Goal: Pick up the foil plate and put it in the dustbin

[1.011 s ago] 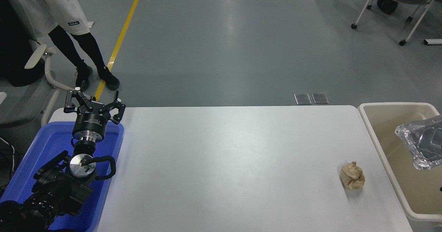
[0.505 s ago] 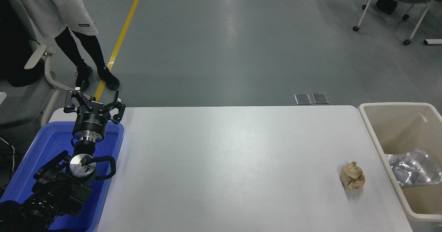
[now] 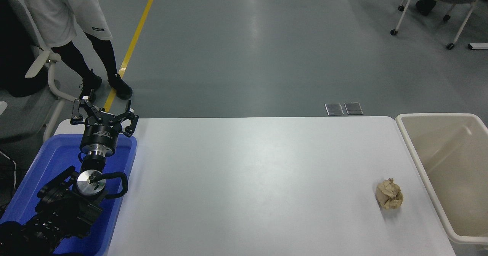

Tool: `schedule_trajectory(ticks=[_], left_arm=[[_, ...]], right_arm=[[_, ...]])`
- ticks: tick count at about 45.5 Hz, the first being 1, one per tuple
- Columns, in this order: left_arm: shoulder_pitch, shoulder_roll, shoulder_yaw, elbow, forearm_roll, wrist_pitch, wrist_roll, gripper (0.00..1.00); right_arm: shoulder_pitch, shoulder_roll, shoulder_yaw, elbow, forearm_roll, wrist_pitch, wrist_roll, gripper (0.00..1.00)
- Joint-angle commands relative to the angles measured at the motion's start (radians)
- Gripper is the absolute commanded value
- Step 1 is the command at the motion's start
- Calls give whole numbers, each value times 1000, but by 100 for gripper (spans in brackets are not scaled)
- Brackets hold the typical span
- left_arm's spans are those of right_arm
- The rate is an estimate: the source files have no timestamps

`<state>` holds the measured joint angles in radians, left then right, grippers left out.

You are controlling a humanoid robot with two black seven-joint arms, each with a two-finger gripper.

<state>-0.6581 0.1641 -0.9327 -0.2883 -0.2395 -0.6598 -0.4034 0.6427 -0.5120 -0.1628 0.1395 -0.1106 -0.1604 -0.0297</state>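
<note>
Black gripper, L arm: left gripper [image 3: 103, 113] parked at lower left, matte black fingers [image 3: 79, 111] spread apart w/ nothing between them, hanging over the far rim of the tub; ribbed black wrist collar, then a polished silver ring and a round silver disc w/ a looped black cable.
R arm: not in view anywhere in the head view.
Tub under arm: blue tub [image 3: 126, 164], glossy moulded plastic, rectangular w/ rounded corners and a rolled lip, sitting at the table's L end; arm links cover most of its inside.
Table: white table [image 3: 248, 180], smooth matte top w/ soft ceiling glare, rounded far corners.
Paper: tan paper ball [image 3: 389, 194], crumpled, creased and lumpy, alone on the tabletop near the R end, close to the bin but apart from it.
Dustbin: dustbin [image 3: 419, 164], cream plastic, rectangular, thick rounded rim, deep plain sloping walls, standing just off the table's R edge; cut by the frame at right and bottom.
Foil plate: can't be seen — not on the table, and the visible bin walls show only bare cream plastic; bin floor is out of frame, so can't tell if it lies down there.
Background: grey polished floor w/ a yellow line [image 3: 133, 46]; two small metal floor plates [image 3: 343, 108] beyond the table.
Person: person [image 3: 76, 31] standing far left in pale shorts, black leggings, black shoes.
Seating: wheeled chair legs [image 3: 427, 16] top right.
</note>
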Motion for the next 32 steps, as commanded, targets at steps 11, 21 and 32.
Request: schedule_trajectory(ticks=[11,21,32], left_arm=[[0,0,0,0,0,0,0,99],[0,0,-1,0,0,0,-2,99],[0,0,0,0,0,0,0,99]], right_arm=[[74,-194,0,376,-84,-10,-3,98],[127,-335,-1,610,-145,-8,-4,98],[186,-465,-3,851,-306,22,-53,98]])
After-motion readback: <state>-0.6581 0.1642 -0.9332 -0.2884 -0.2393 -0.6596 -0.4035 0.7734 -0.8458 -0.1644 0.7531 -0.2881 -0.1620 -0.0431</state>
